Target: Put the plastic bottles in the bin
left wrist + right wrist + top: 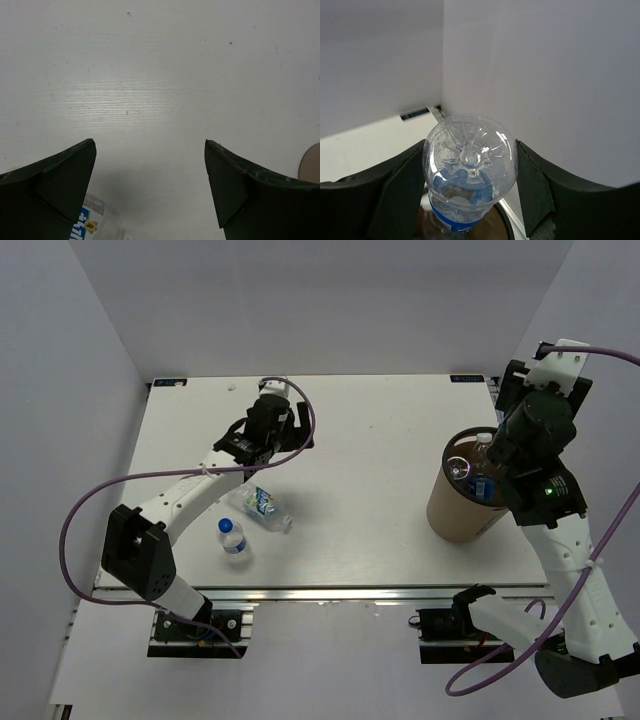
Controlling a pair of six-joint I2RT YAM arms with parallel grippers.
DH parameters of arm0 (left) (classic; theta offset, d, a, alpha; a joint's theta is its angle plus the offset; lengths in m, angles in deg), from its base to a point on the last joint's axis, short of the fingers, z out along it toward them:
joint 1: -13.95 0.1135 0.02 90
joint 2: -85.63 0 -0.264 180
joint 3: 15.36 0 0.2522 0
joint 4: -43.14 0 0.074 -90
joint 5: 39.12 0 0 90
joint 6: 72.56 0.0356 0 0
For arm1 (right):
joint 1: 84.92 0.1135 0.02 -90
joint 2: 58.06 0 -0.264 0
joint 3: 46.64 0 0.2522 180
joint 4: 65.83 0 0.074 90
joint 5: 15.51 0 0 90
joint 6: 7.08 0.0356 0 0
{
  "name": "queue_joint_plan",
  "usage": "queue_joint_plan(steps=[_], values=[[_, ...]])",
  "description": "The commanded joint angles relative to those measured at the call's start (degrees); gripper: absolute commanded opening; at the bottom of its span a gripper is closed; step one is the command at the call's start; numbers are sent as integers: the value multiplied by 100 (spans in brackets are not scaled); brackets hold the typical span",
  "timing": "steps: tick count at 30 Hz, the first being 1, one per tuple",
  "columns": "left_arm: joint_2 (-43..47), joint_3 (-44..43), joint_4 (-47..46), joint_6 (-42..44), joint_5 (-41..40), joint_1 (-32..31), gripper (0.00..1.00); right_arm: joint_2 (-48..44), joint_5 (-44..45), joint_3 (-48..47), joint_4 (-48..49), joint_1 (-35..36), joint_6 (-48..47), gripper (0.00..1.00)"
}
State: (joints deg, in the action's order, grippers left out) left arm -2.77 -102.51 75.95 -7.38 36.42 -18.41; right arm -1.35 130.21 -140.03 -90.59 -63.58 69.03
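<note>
Held bottle [470,157]: clear, thin, crinkly plastic. Its moulded star-shaped base faces the wrist camera, and the blue-and-white label shows further down.
Right pincer [470,192]: clamped on that bottle, with a dark finger [395,195] pressed against each side.
Bin [455,515]: a tall brown cylinder that looks like cardboard, with a dark round rim. It stands at the right of the table, toward the near edge.
Bottle against bin: it hangs base-up right over the open mouth. How far the lower end has dipped inside, I cannot tell.
Left pincer [150,185]: wide open, nothing between its dark wedge-shaped fingers [55,190]. It hovers over bare tabletop, left of centre.
Lying bottle [262,507]: on its side, just to the near side of the left pincer. In the left wrist view a scrap of blue-and-white label peeks in beside one finger.
Blue-capped bottle [233,538]: a little nearer and further left, not touching its neighbour, standing with the cap pointing up.
Table [370,440]: white and matt, with faint grain-like streaks and a few dark specks.
Room: plain pale grey walls [330,300] close in on the left, far and right sides.
</note>
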Motion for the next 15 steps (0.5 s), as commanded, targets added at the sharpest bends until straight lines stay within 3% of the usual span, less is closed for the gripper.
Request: queue_joint_plan(steps=[1, 5, 9, 15], values=[[218, -255, 582, -383, -495, 2, 98, -133, 510, 132, -1043, 1, 535, 15], [402, -299, 1187, -769, -917, 2, 98, -405, 19, 579, -1307, 1, 1063, 26], [517, -439, 1855, -1182, -1217, 2, 98, -450, -561, 721, -1650, 1, 1214, 89], [683, -852, 3112, -1807, -1892, 2, 98, -546, -1238, 721, -1045, 1, 933, 89]])
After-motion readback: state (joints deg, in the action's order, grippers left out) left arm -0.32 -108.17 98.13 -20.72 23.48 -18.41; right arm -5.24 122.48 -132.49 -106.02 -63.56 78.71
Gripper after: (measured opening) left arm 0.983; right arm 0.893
